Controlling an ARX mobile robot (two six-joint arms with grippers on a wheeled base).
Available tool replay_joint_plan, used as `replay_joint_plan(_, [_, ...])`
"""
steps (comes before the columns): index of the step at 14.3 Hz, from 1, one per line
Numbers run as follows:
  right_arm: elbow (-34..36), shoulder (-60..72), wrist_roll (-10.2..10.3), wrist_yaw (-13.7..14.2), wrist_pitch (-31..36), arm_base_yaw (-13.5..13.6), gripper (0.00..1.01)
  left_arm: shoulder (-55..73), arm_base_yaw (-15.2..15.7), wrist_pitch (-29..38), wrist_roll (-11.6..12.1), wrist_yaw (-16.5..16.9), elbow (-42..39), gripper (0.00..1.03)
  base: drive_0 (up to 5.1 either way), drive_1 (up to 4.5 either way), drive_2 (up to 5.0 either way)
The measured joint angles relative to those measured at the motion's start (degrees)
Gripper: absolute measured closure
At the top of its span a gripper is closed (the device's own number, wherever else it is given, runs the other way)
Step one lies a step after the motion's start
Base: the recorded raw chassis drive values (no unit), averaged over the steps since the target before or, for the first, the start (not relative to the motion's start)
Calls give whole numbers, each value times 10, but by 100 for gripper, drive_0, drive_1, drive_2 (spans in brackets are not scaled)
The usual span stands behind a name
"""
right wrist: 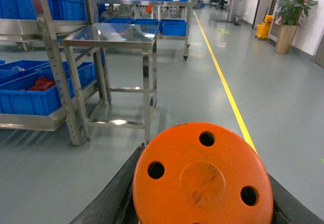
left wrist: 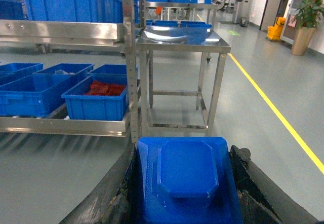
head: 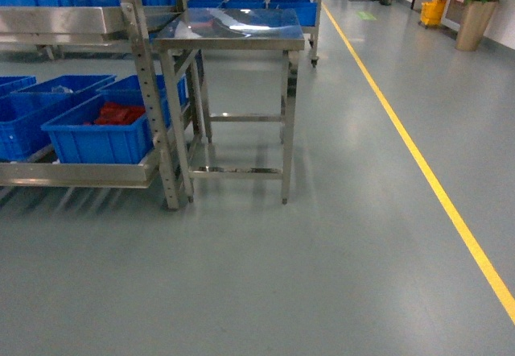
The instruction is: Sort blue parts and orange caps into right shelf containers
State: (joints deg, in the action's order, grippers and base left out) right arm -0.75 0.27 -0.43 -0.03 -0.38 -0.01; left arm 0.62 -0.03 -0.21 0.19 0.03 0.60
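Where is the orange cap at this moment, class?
The orange cap fills the bottom of the right wrist view, held between the right gripper's dark fingers, with the steel table ahead on the left. The head view does not show it.

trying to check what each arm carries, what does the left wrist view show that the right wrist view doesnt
Only the left wrist view shows the blue part held in the left pincer. Only the right wrist view shows the orange cap, a disc with three holes, held in the right pincer. Both show the steel table, the shelf's blue bin of red pieces, the yellow floor line and the potted plant.
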Motion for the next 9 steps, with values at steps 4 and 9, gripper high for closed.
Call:
replay_joint_plan(4, [0,0,0,0,0,0,56,0,0,-1,0,0,0,60,3,427,-421])
replay_joint_plan(9, [0,0,0,0,0,0,56,0,0,-1,0,0,0,60,-6,418,-430])
